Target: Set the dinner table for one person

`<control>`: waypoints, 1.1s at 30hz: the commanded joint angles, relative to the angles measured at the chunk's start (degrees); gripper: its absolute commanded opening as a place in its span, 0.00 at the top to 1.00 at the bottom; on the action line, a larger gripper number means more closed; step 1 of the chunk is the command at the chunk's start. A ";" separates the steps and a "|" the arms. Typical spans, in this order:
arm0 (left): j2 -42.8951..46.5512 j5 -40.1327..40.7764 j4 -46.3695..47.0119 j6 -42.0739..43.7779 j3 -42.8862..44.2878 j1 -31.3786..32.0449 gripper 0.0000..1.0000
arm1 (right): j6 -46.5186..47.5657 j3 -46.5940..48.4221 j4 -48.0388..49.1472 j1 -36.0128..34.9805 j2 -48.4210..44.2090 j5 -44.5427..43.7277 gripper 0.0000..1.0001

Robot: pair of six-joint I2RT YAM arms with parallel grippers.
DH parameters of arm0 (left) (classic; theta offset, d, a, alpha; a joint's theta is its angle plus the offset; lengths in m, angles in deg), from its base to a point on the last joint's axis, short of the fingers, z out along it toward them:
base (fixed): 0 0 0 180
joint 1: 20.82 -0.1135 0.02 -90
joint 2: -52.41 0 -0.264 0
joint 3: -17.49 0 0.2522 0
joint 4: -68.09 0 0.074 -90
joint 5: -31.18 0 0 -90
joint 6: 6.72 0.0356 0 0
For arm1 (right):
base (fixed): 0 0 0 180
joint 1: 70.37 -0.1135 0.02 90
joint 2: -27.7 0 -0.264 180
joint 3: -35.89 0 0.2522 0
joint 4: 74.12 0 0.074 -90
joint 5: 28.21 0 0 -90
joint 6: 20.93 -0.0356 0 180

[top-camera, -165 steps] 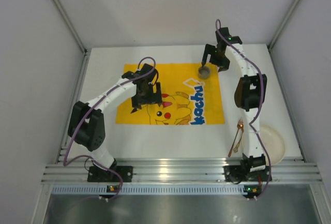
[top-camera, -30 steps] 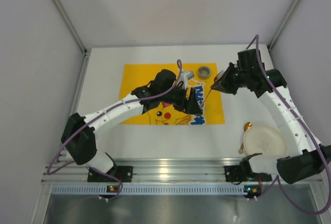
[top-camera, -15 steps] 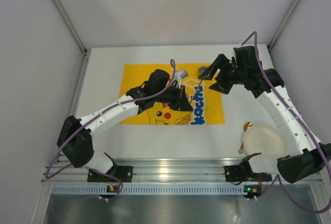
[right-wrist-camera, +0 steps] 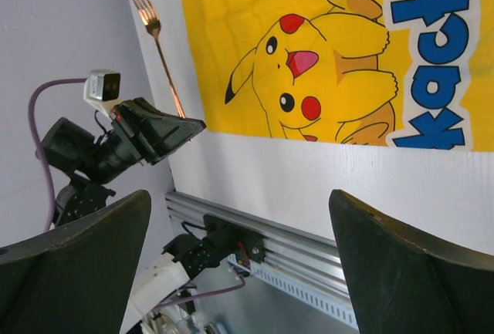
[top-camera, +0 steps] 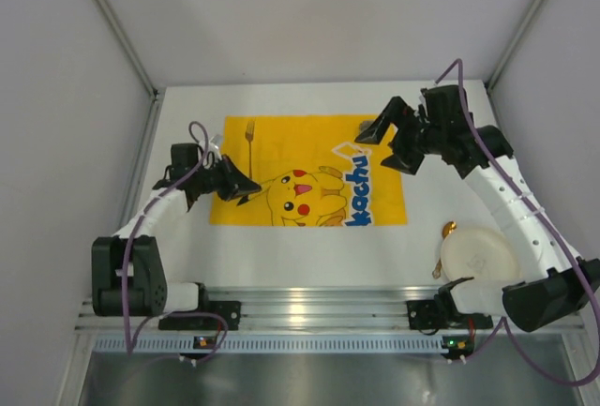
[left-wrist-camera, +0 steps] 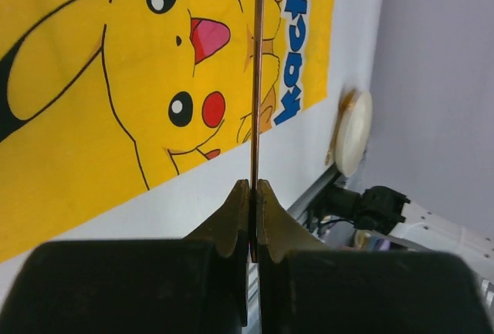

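**Desk:** What sits nearest?

**Photographer:** The white bench [top-camera: 309,251] runs under both arms. 1 plate [top-camera: 480,258] waits by the rail on the right, off the yellow mat [top-camera: 281,143].

**Desk:** The left arm?

**Photographer:** Bent sharply at the elbow. The left gripper [left-wrist-camera: 253,195] is clamped on 1 fork [left-wrist-camera: 257,79] by its handle at the mat's left edge, likely to lay it there.

**Desk:** Farther out?

**Photographer:** The right gripper [top-camera: 373,148], jaws spread and empty, hangs near the mat's far right corner.

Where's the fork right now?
In the top view the fork is on the left, clamped in the left gripper above the yellow mat's left part, tines pointing to the dinner table's far edge.
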 commanded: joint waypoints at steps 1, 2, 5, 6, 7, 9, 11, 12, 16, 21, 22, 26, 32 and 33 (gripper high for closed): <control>-3.59 -11.21 12.36 -5.20 -3.29 -2.43 1.00 | 0.81 -0.30 2.44 0.54 -1.52 1.50 0.01; -4.64 -11.92 14.90 -6.18 -3.55 -2.88 1.00 | 0.81 -0.31 2.44 0.54 -1.43 1.77 0.01; -9.91 -12.19 13.01 -4.35 -1.37 -4.64 1.00 | 1.42 -0.22 2.35 0.71 -1.60 2.56 0.01; -10.97 -11.67 11.95 -2.95 0.64 -5.08 1.00 | 1.51 -0.48 2.35 0.80 -1.86 2.73 0.01; -11.94 -10.71 8.72 -2.41 1.62 -5.78 1.00 | 1.60 -0.83 2.26 1.06 -2.04 2.74 0.01; -15.44 -9.91 5.54 0.30 4.86 -6.74 1.00 | 1.51 -1.62 2.35 1.15 -3.18 3.09 0.01; -19.91 -9.90 2.29 1.28 6.63 -7.71 1.00 | 1.69 -3.11 2.35 1.68 -4.32 3.26 0.01; -21.60 -9.91 0.62 2.41 8.81 -7.89 1.00 | 1.78 -4.16 2.26 1.85 -4.76 3.52 0.01; -31.00 -14.03 -4.13 4.00 12.87 -7.89 1.00 | 2.04 -6.80 2.26 2.64 -6.70 3.97 0.01; -36.29 -10.36 -14.66 9.62 16.65 -7.98 1.00 | 3.27 -9.18 1.82 3.52 -9.07 3.97 0.01; -36.38 -9.13 -16.08 10.41 17.09 -7.98 1.00 | 3.71 -9.70 1.47 4.05 -9.25 3.97 0.01; -36.91 -1.04 -23.38 14.46 19.64 -8.07 1.00 | 5.64 -11.02 0.33 5.63 -10.48 4.14 0.01; -37.00 4.60 -26.29 15.87 20.88 -8.16 0.79 | 7.57 -12.61 -1.17 7.21 -11.18 4.41 0.01; -37.00 4.42 -26.03 15.52 20.62 -8.16 0.72 | 7.92 -12.70 -1.43 7.30 -11.36 4.32 0.00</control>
